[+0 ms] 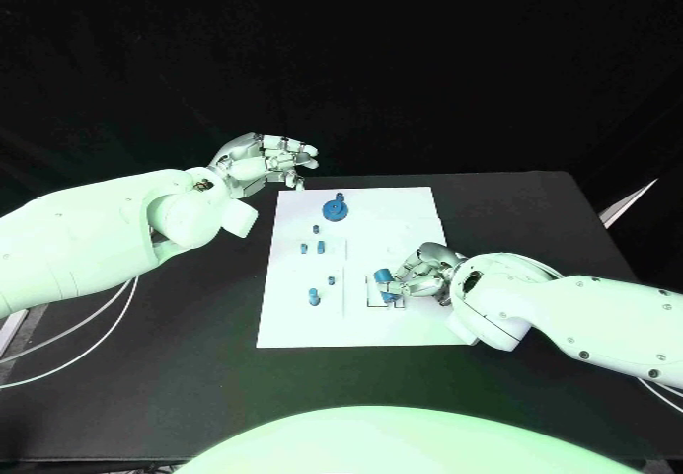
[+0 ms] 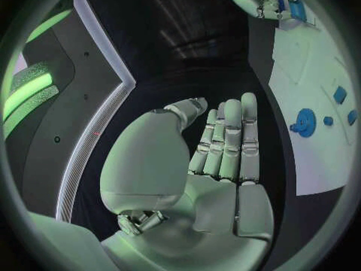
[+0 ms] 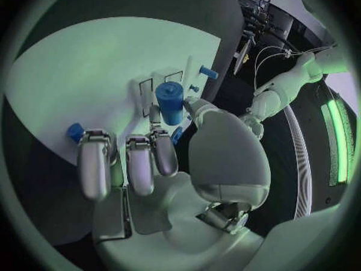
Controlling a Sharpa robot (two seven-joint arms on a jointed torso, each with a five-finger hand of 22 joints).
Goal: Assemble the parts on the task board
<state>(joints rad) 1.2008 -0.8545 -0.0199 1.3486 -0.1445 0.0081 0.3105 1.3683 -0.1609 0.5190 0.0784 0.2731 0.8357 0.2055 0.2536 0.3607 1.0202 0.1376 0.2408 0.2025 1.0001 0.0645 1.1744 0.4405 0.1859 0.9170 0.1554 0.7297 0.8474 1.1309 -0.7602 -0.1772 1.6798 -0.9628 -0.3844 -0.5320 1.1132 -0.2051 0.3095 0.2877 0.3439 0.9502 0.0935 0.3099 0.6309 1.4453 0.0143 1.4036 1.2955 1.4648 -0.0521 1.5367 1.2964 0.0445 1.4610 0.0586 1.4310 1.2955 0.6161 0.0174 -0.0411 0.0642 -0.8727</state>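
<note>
Task board (image 1: 373, 212): white plate at mid-table (image 1: 199, 326), long sides running away from the robot. Blue gear-like part (image 1: 336, 208) lies near the board's far edge. Small blue parts (image 1: 319, 247) stand in a loose group at the board's middle, more toward the near-left. Blue cylinder part (image 3: 171, 100) sits just right of the board's middle, near half, at outlined slots.

Right hand (image 1: 416, 274) is over that spot, fingers curled around the cylinder, thumb and a finger against it; appears pinched, though the contact is partly hidden.

Left hand (image 1: 265, 158) hovers off the board's far-left corner, above the table, holding nothing; fingers (image 2: 229, 141) straight and side by side, thumb apart.
</note>
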